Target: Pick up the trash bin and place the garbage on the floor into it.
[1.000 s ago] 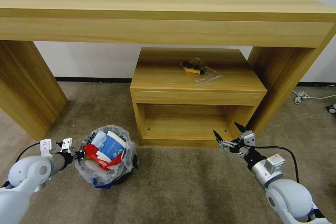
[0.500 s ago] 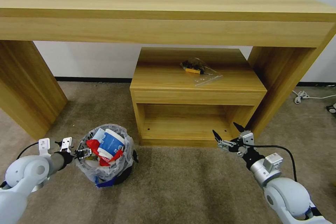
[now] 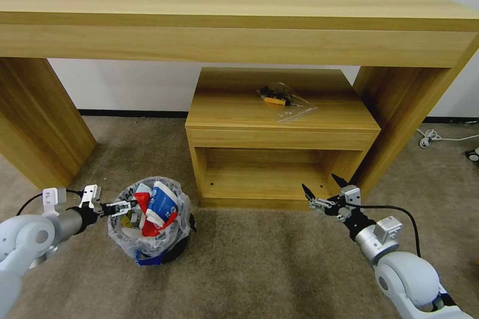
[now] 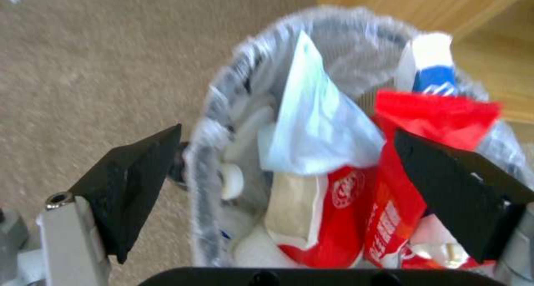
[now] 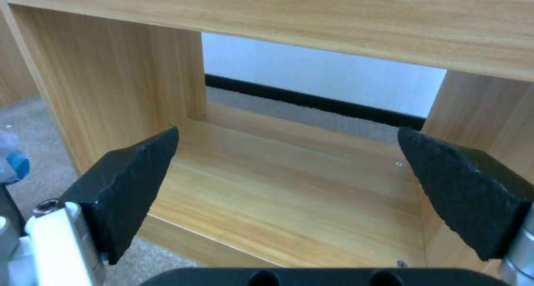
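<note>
The trash bin [image 3: 172, 250], black with a crinkled plastic liner, stands on the beige floor [image 3: 259, 264] at the lower left. It is stuffed with garbage: a blue-and-white cup [image 3: 162, 203], red wrappers [image 3: 149, 228] and a light-blue mask [image 4: 317, 127]. My left gripper [image 3: 121, 206] is open at the bin's left rim [image 4: 203, 160]; in the left wrist view [image 4: 289, 181] one finger is outside the rim and the other is over the red wrappers. Off to the right, my right gripper [image 3: 324, 193] hangs open and empty before the low cabinet's shelf [image 5: 289, 186].
A low wooden cabinet [image 3: 282, 132] stands right of the bin, with a clear bag of small items [image 3: 282, 95] on top. A long wooden desk [image 3: 234, 25] spans above; its legs [image 3: 35, 119] flank the area. A white cable [image 3: 434, 137] lies at far right.
The bin still stands upright on the carpet. My left gripper has come off its rim, opened and drawn slightly up and left. The right arm has barely moved.
</note>
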